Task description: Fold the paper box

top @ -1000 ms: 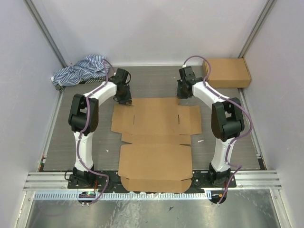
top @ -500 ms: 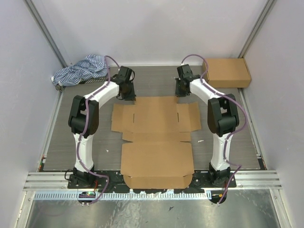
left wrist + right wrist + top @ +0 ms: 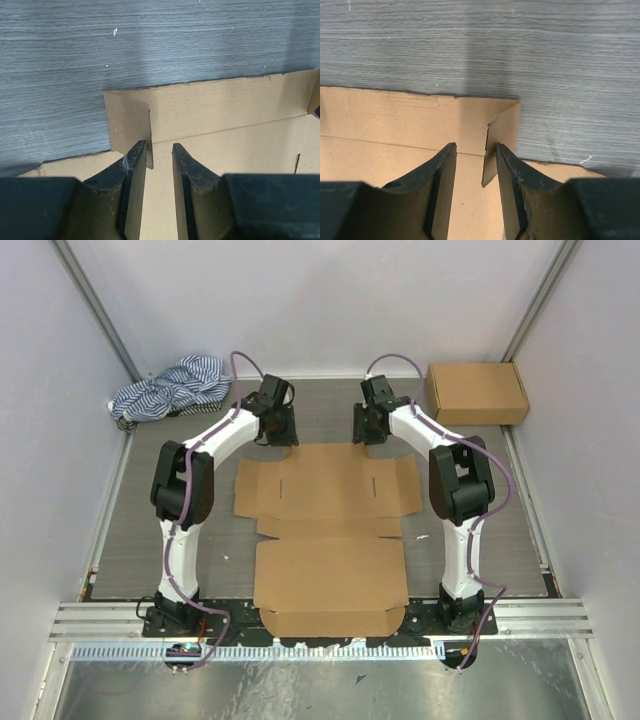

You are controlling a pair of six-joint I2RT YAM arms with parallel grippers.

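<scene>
The paper box (image 3: 325, 490) lies unfolded and flat in the middle of the table, plain brown with creases and slots. My left gripper (image 3: 280, 432) stands at the far edge near its left corner, and my right gripper (image 3: 365, 430) near the right corner. In the left wrist view the left gripper (image 3: 156, 150) is open over the cardboard (image 3: 225, 130), and a small raised corner flap (image 3: 127, 125) stands by the left finger, unpinched. In the right wrist view the right gripper (image 3: 475, 147) is open, with a raised flap (image 3: 504, 125) leaning on the right finger's inner face.
A second, closed brown box (image 3: 477, 392) sits at the back right corner. A blue-and-white striped cloth (image 3: 170, 388) is bunched at the back left. White walls enclose the table on three sides. The box's near flap reaches the metal rail (image 3: 100, 618) by the arm bases.
Both grippers have moved inward along the box's far edge, toward each other. The right jaws, shut a second ago, now stand apart. The box's far corner flaps now stand raised.
</scene>
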